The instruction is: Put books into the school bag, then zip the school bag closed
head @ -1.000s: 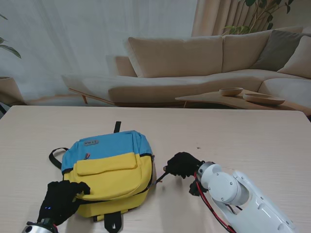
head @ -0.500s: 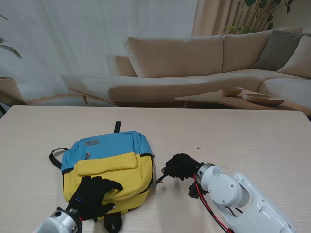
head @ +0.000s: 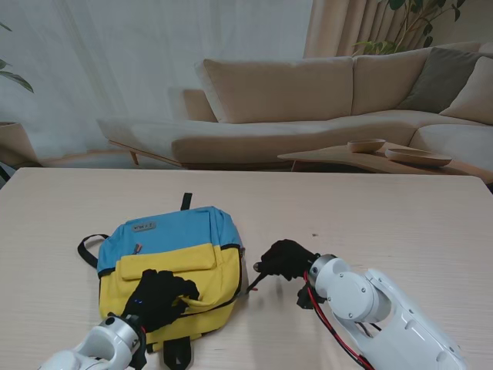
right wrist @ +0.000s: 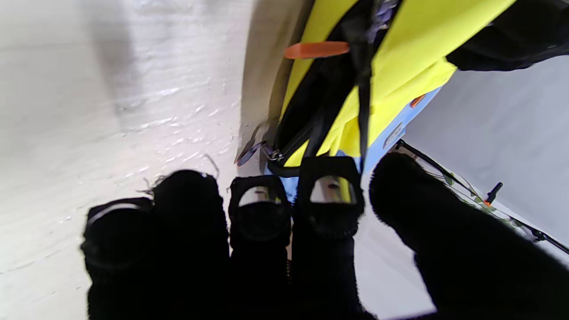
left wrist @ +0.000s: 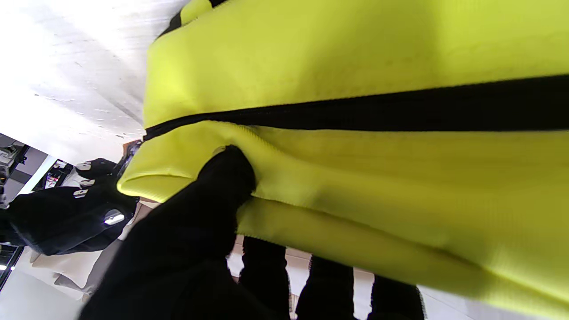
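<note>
1. Stand view: the school bag (head: 173, 270) lies flat on the surface toward its near left part, blue top panel farther from me, yellow front nearer to me. Its long axis runs roughly near-to-far. The left hand (head: 158, 297) rests on the yellow front near the bag's near edge, fingers curled into the fabric. The right hand (head: 286, 260) sits just beside the bag's right edge, fingers bunched together, a thin dark strand (head: 253, 282) running from it toward the bag's right corner. So the bag lies to the left of the right hand, which is the one nearer the zip end. No books show on the surface, so they are probably inside already. A sofa (head: 308, 100) and low table (head: 362, 158) stand well beyond the surface; nothing obstructs either hand.

2. Left wrist view: a black fingertip (left wrist: 231, 171) presses into a fold of yellow fabric beside the black zip line (left wrist: 355, 111), which looks joined here. The hand appears clamped on the bag's front, pinning it.

3. Right wrist view: the fingers (right wrist: 260, 209) point at the bag's corner, where a metal zip pull (right wrist: 266, 153) lies close to the fingertips. An orange tab (right wrist: 316, 50) lies farther along the bag. I cannot tell whether the hand grips the pull or only its cord.
</note>
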`<state>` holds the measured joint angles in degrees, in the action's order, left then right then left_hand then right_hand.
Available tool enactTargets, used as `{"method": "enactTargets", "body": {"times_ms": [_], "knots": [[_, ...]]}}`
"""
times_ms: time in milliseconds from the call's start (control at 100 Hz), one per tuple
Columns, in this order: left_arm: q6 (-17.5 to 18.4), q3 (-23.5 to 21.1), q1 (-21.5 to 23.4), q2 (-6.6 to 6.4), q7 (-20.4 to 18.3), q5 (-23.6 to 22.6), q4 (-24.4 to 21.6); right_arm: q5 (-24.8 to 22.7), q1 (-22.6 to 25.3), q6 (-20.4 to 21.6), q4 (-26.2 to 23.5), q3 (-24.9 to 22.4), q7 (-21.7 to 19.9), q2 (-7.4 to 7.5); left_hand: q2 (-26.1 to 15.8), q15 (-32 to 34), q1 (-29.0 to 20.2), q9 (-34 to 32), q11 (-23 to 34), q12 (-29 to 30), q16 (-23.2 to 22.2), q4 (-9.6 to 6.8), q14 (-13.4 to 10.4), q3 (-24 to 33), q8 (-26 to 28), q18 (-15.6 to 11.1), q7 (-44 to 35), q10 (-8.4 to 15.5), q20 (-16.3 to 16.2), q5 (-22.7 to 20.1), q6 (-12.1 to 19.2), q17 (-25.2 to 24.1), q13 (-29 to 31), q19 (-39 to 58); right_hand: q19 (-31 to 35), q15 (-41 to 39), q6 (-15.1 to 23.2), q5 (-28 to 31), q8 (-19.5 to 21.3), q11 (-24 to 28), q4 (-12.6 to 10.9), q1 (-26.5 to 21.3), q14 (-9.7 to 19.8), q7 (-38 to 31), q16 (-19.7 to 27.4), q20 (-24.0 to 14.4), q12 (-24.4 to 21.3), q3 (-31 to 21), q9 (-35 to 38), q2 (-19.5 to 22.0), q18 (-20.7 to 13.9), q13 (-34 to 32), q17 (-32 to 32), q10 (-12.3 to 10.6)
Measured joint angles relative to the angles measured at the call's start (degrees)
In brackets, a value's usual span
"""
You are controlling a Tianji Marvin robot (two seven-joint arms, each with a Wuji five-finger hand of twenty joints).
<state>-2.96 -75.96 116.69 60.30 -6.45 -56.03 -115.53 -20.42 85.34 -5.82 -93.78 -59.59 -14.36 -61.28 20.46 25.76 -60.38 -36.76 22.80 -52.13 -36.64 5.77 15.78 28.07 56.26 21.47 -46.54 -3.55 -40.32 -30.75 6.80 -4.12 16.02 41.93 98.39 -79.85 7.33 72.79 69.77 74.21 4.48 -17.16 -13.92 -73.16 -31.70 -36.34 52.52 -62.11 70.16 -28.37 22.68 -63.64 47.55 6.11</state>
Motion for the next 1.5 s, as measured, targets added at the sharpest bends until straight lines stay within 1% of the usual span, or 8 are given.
{"method": "enactTargets", "body": {"times_ms": [460,710,890,1000,1060,1140,1280,1500], "knots": [[1.0,-5.1,8.6,0.35,1.4,-4.8,-5.0,0.8,-10.8,-6.4,9.5,8.6,7.1,-2.49,1.4,0.0,0.7,-1.9,-1.3,-1.3,0.0,0.51,0.0,3.0,10.3,0.0,0.2,0.0,0.0,-1.1,0.0,0.0,0.0,0.0,0.0,0.0,1.5,0.6,1.3,0.7,-0.7,0.0,0.0,-4.4,-0.6,0.1,2.5,1.3,2.5,0.0,0.0,-0.2,0.1,-0.6],[2.2,-7.0,11.1,0.33,0.1,-5.3,-6.6,4.2,-16.7,-10.2,15.9,13.7,12.0,-5.76,1.7,0.0,0.7,-2.0,-1.3,-1.4,0.0,0.51,0.0,3.3,11.2,0.0,0.2,0.0,0.0,-1.6,0.0,0.0,0.0,0.0,0.0,0.0,1.4,0.6,1.3,0.6,-0.7,0.0,0.0,-4.3,-0.7,0.6,2.5,1.3,1.5,0.0,0.0,0.1,-1.4,-0.6],[2.2,-7.4,12.3,0.34,0.7,-5.4,-7.2,5.2,-17.7,-10.9,17.0,14.4,13.2,-7.18,1.7,0.0,0.7,-2.0,-1.3,-1.2,0.0,0.51,0.0,3.4,11.1,0.0,0.5,0.0,0.0,-1.6,0.0,0.0,0.0,0.0,-0.4,3.1,1.2,-1.3,1.1,-4.2,-0.7,0.0,-0.1,5.7,-0.7,0.6,0.5,1.3,-5.3,0.0,-0.4,4.9,-6.3,-0.6],[2.1,-7.4,12.2,0.35,0.5,-2.7,-7.2,5.5,-17.4,-10.7,16.5,13.9,12.4,-7.13,1.5,-1.0,2.2,2.5,0.5,10.7,0.0,0.51,0.0,2.5,0.1,-0.1,1.5,0.1,0.0,1.7,1.2,-0.2,0.0,0.0,-2.5,6.7,3.8,-9.4,-7.9,-8.9,0.4,0.0,-0.6,16.0,-1.3,0.2,-4.8,4.4,-11.7,-0.9,-0.7,10.6,-10.2,0.0],[2.7,-7.6,12.2,0.35,0.1,-1.7,-7.2,5.1,-17.1,-10.4,15.9,13.6,11.3,-6.83,-0.2,-2.0,7.9,6.0,0.6,17.1,0.0,-0.77,0.0,2.9,-10.0,-0.1,7.0,0.1,0.0,6.3,1.2,-0.3,-0.1,0.0,-3.3,8.2,8.0,-18.6,-21.2,-9.5,1.4,-0.2,-0.5,21.2,-1.5,0.0,-6.6,6.3,-14.3,-2.8,-1.5,12.6,-11.7,0.1],[4.8,-8.2,12.1,0.37,-0.2,-1.7,-7.0,3.6,-16.8,-10.1,15.2,13.3,9.8,-6.27,-0.9,-3.0,14.2,10.0,-1.1,20.5,0.9,-1.95,0.0,4.0,-19.0,-0.1,13.5,0.2,0.0,11.7,-1.1,-0.4,-1.6,-0.8,-3.9,9.7,6.8,-28.3,-36.6,-10.9,0.7,0.0,-0.4,33.9,-1.7,0.0,-8.2,7.3,-17.4,-1.4,-2.1,14.2,-13.3,0.1],[7.0,-9.0,11.6,0.43,0.2,0.1,-6.7,2.6,-15.7,-10.1,14.1,12.0,9.9,-5.68,-1.0,-5.7,19.1,12.9,-2.9,22.4,1.9,-1.95,-0.2,2.9,-24.6,-0.2,17.7,0.6,0.0,16.3,-2.5,-0.5,-3.0,-4.2,-5.9,11.8,2.7,-39.7,-43.8,-12.6,-0.4,0.7,0.4,45.9,-2.0,0.0,-10.8,9.6,-22.0,1.6,-2.7,17.7,-16.2,0.1],[9.5,-10.2,10.6,1.14,5.5,5.8,-5.9,0.7,-11.2,-8.9,9.0,6.8,11.1,-5.21,-6.5,-9.1,21.1,13.5,-5.7,24.8,4.0,-1.96,0.0,-7.0,-29.3,-0.2,20.3,0.1,0.7,16.3,-2.5,-0.8,-3.0,-9.9,-15.2,30.2,1.5,-43.1,-47.9,-26.1,-0.5,2.7,2.1,44.1,3.1,2.4,-23.5,9.7,-30.3,3.6,-2.6,25.5,-25.9,0.1]]}}
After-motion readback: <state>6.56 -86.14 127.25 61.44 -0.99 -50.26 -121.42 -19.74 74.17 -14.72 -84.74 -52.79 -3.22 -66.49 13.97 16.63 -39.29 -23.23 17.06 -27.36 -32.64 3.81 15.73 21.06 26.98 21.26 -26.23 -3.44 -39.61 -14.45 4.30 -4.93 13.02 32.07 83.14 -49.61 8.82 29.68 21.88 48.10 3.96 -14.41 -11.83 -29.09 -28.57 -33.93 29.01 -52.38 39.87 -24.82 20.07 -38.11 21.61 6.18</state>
